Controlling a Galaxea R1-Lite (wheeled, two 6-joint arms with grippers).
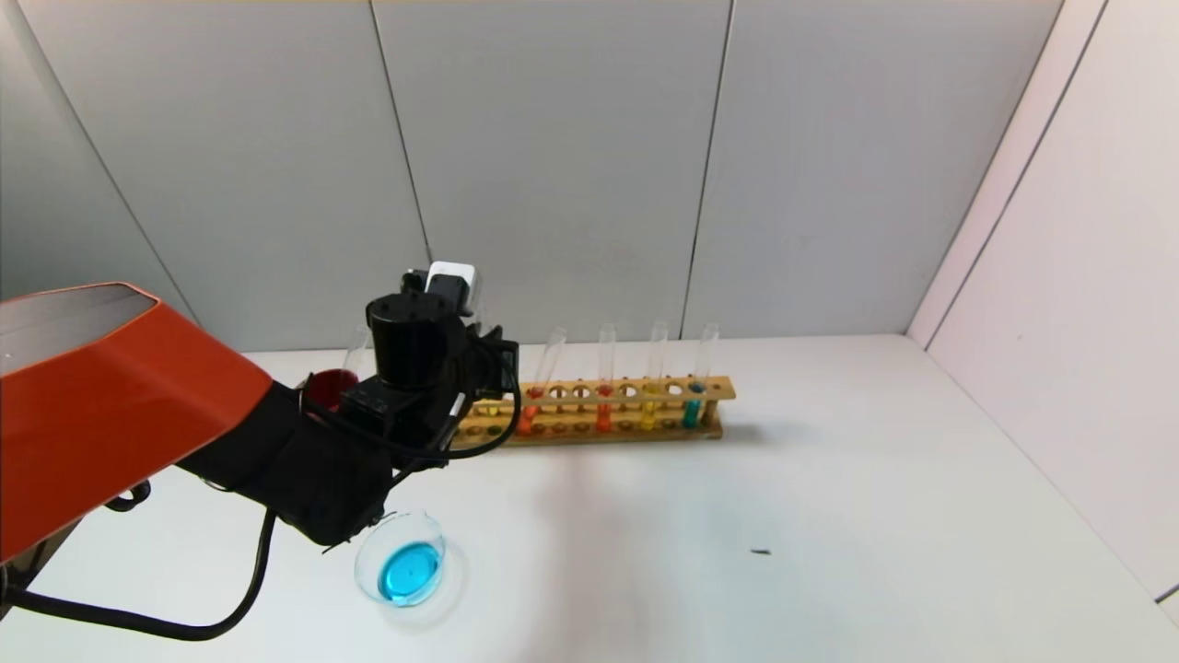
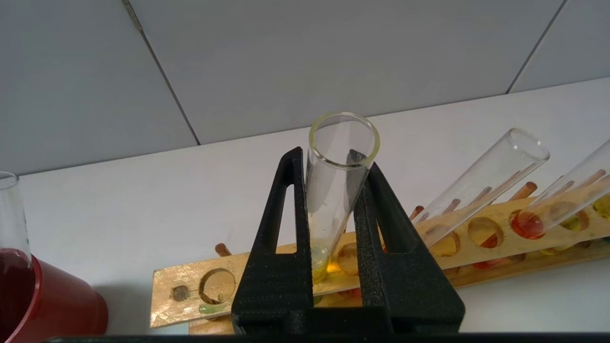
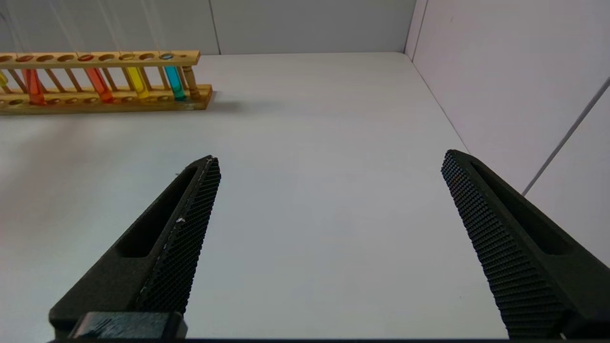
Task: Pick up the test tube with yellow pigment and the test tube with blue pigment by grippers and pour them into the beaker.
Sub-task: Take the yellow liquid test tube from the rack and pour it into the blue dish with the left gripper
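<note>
The test tube with yellow pigment (image 2: 339, 190) sat in the wooden rack (image 2: 481, 245) toward the rack's left end, near the far edge of the table (image 1: 829, 516), with a little yellow liquid at its round bottom. The left gripper (image 2: 333, 190) was pinching it: both black fingers (image 2: 286, 228) pressed flat against the glass on either side, well below the tube's open rim. In the head view the left gripper (image 1: 479, 359) was at the rack's left end, and the tube it gripped was hidden behind the wrist.

A second yellow tube (image 1: 652, 387) stood further right in the rack, and the test tube with blue pigment (image 1: 698, 387) stood in the last occupied hole near the rack's right end. Two orange-red tubes (image 1: 603, 391) stood between the gripper and these; all leaned slightly.

The beaker (image 1: 402, 558) stood near the front-left part of the table, apart from the rack, with a pool of blue liquid already in its bottom. It lay just below the left forearm in the head view.

A dark-red cup (image 2: 52, 305) stood just beside the rack's left end, with an empty glass tube (image 2: 12, 209) standing in it.

The right gripper (image 3: 329, 228) hung over the bare right half of the table, well apart from the rack, its fingers spread wide with nothing between them.
</note>
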